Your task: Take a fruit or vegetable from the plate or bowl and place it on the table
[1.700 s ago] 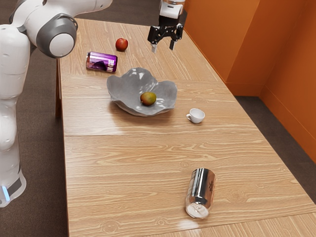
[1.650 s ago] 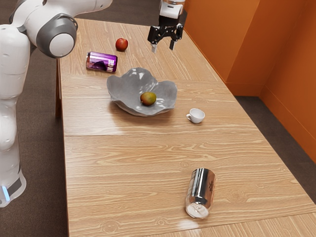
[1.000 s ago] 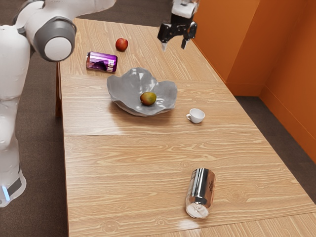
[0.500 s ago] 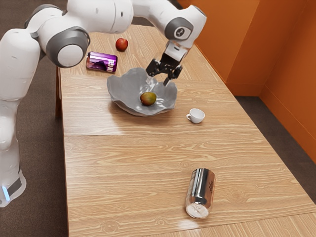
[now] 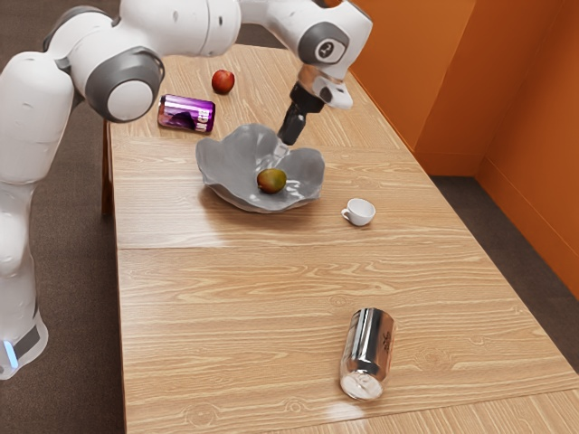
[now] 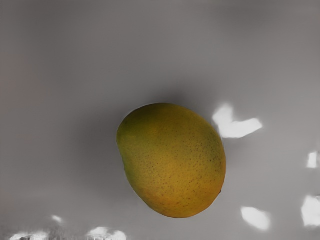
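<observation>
My gripper (image 5: 282, 152) is low over the grey wavy-edged bowl (image 5: 222, 170), seen edge-on in the exterior view, so how it stands cannot be made out. Just below its tip, a yellow-green mango (image 5: 271, 181) rests on the bowl's inner floor. In the wrist view the mango (image 6: 172, 161) shows whole against the grey surface of the bowl (image 6: 65, 80), with bright patches of light around it. Wooden table (image 5: 244, 298) lies under the bowl.
A white cup (image 5: 360, 212) stands close to the bowl, toward the exterior view's right. Behind the bowl are a purple can (image 5: 186, 114) and a red apple (image 5: 223, 81). Nearer the camera is a silver can (image 5: 368, 353).
From above the table's far part, my hand has come down toward the bowl and the camera. Over the last half second it has turned edge-on. The mango and bowl have kept their places.
</observation>
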{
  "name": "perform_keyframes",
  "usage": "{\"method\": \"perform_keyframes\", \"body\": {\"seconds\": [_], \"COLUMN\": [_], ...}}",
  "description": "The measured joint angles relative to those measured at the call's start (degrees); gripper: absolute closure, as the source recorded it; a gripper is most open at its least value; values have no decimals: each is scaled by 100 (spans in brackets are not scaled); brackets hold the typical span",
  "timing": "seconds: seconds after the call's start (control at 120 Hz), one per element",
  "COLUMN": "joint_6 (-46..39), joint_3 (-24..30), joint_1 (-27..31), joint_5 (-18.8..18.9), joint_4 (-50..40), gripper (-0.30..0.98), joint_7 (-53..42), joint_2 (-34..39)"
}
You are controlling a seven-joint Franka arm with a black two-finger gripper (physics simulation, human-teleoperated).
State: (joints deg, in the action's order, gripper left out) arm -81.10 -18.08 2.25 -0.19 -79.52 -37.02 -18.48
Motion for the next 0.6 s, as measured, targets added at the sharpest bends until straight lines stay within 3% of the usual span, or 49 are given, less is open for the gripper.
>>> {"method": "perform_keyframes", "body": {"seconds": [0.133, 0.275, 0.6], "joint_6": [-262, -773, -1885], "joint_3": [14, -38, -51], "joint_1": [-212, -279, -387], "joint_5": [-64, -86, -87], "joint_4": [-151, -981, -2043], "gripper": [0, 0, 0], "joint_7": [1044, 1926, 3316], "joint_2": [2, 425, 976]}}
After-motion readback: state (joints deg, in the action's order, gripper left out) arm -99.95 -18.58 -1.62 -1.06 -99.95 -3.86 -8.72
